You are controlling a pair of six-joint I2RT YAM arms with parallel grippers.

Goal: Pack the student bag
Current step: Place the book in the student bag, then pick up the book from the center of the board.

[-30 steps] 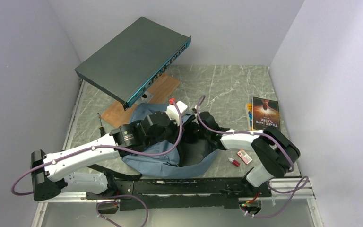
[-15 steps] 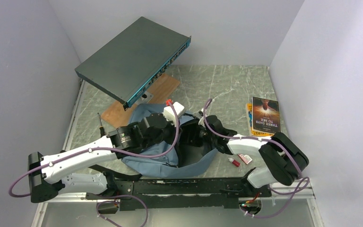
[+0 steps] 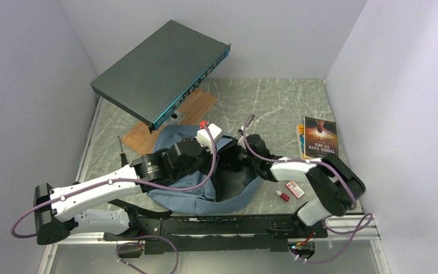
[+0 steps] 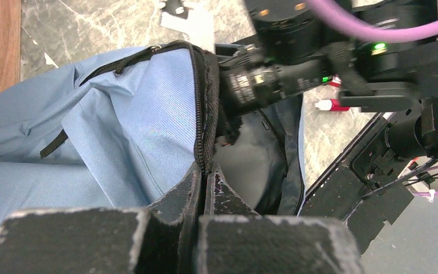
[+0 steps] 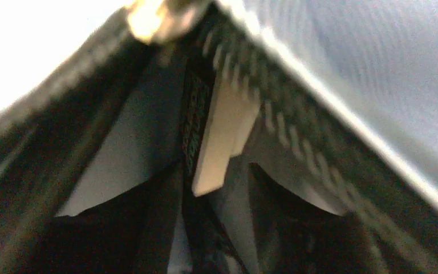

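The blue-grey student bag (image 3: pixel 174 197) lies between my two arms with its dark mouth facing the right arm. My left gripper (image 4: pixel 205 171) is shut on the bag's black zipper edge (image 4: pixel 202 108) and holds the mouth up; in the top view the left gripper (image 3: pixel 217 157) sits over the bag. My right gripper (image 3: pixel 235 162) reaches into the mouth. In the right wrist view the right gripper (image 5: pixel 214 171) is open inside the bag, its dark fingers (image 5: pixel 131 228) apart, with a white label (image 5: pixel 222 131) and the zipper (image 5: pixel 296 131) just ahead.
A flat dark grey metal box (image 3: pixel 159 71) leans above a wooden board (image 3: pixel 199 105) at the back left. A book (image 3: pixel 320 137) lies at the right. A red-and-white packet (image 3: pixel 295 189) and a red-capped tube (image 3: pixel 283 196) lie by the right arm. A thin dark tool (image 3: pixel 121 149) lies at the left.
The right arm's elbow swung out to the right and came partly back, its gripper staying in the bag's mouth. The left wrist shifted slightly left, still holding the zipper edge.
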